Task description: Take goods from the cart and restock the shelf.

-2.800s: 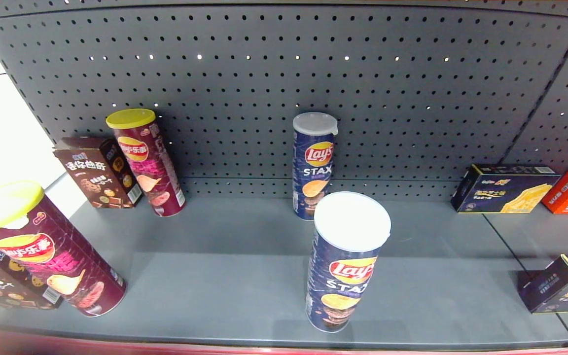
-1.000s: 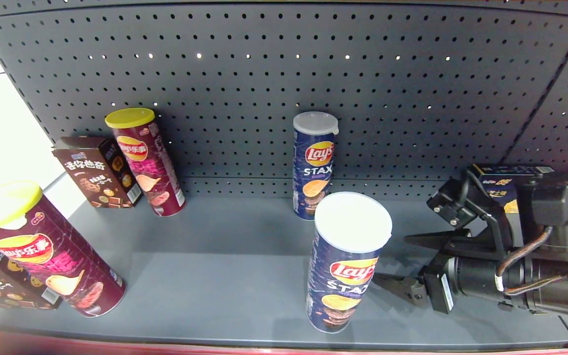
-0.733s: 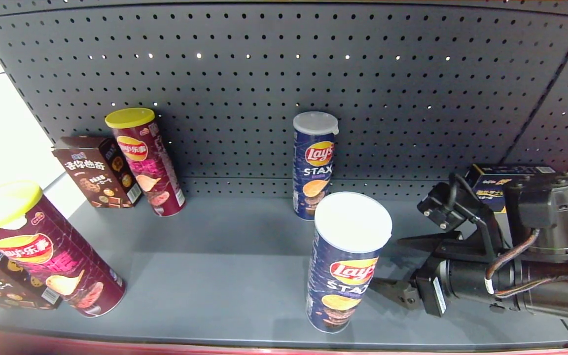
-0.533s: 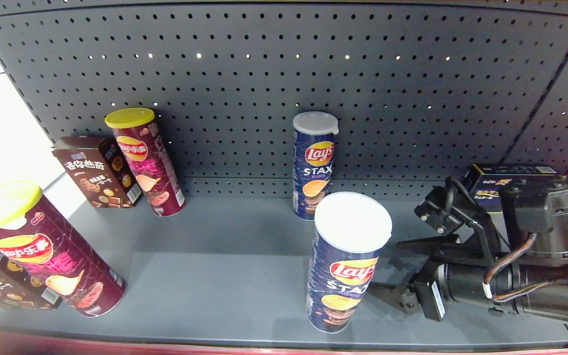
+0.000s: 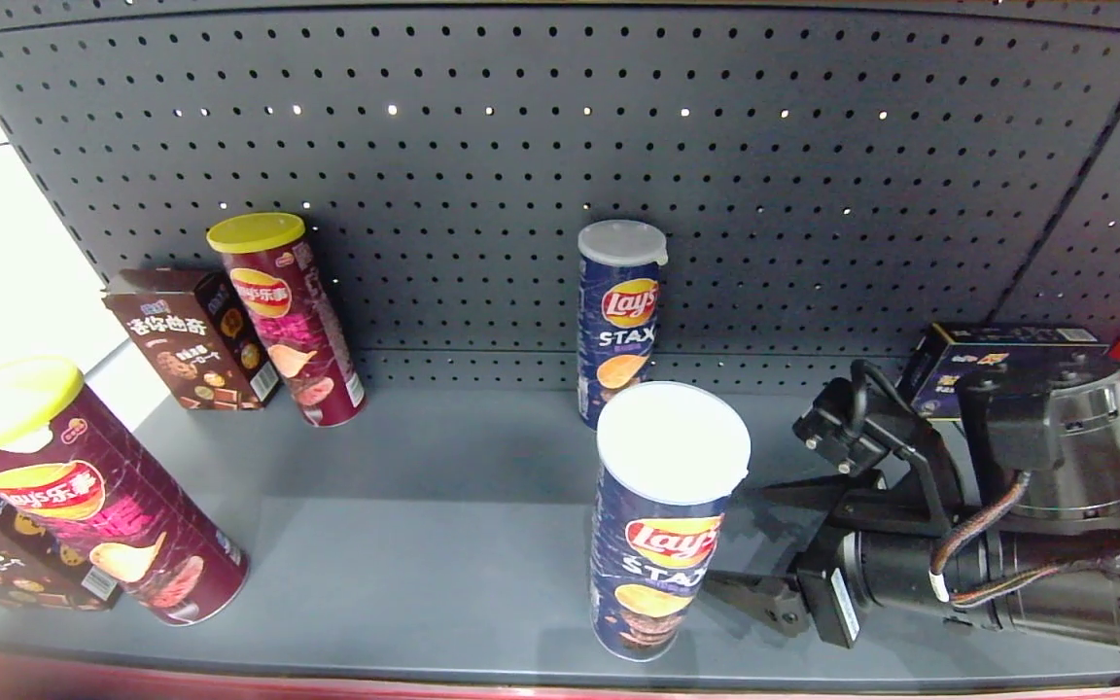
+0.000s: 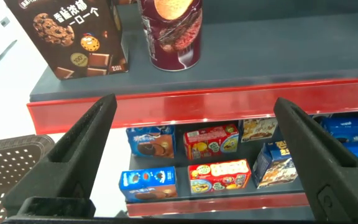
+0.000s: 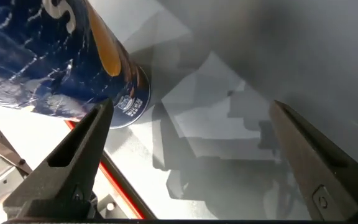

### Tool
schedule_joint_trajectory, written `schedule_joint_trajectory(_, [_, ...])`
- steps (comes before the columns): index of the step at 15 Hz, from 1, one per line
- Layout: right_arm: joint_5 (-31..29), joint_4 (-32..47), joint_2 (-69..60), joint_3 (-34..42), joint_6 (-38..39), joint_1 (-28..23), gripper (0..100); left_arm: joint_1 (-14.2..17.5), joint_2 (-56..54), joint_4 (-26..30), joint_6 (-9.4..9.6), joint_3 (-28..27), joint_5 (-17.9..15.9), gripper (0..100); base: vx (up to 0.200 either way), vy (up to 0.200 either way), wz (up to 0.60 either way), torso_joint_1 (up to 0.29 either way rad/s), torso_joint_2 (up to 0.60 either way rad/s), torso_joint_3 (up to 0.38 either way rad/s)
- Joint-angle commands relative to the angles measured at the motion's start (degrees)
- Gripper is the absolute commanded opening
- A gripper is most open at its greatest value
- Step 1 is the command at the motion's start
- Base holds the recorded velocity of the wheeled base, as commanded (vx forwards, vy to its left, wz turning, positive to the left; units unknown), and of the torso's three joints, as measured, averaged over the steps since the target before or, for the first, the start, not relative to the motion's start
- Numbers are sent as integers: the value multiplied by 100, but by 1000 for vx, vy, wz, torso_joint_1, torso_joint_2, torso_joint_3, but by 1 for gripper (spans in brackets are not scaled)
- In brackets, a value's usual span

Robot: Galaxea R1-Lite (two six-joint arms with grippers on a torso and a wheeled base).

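Right gripper's fingers [image 5: 759,595]: spread wide, nothing between them. The right gripper [image 5: 740,538] lies low over the shelf [image 5: 443,525], pointing at the side of the front blue can [image 5: 669,530]. In the right wrist view one finger [image 7: 73,165] sits right beside the can's base [image 7: 126,99]; contact cannot be confirmed. The can stands near the shelf's front edge, in line ahead of the rear blue can [image 5: 618,321], which is set against the pegboard.

Left gripper [image 6: 191,162]: fingers equally wide and empty, held below the red shelf lip [image 6: 197,102], with a grey mesh basket [image 6: 5,168], likely the cart, at the near side.

Assessment: the step in hand is the setting or squaring of the front can on the shelf, not a pick. If the can is accepted where it stands, the next move calls for a straight draw-back of the right arm, keeping the near finger off the base. A tall, narrow can this close to the edge would topple easily. A fresh item from the cart would follow.
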State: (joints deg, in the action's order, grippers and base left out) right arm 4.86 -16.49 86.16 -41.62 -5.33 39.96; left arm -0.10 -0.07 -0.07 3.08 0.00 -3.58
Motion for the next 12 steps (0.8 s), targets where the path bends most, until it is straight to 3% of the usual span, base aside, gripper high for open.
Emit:
schedule_joint_trajectory(1, [-3, -3, -12, 40, -3, 12, 100, 1, 7, -1, -1, 0, -2, 100, 0, 0, 0, 0, 0, 0])
schedule_joint_trajectory(6, [6, 6, -267, 312, -3, 21, 100, 1, 7, -1, -1, 0, -2, 100, 0, 0, 0, 0, 0, 0])
schedule_joint_trajectory(12, [6, -3, -56, 66, -3, 188, 100, 1, 7, -1, -10, 0, -2, 100, 0, 0, 0, 0, 0, 0])
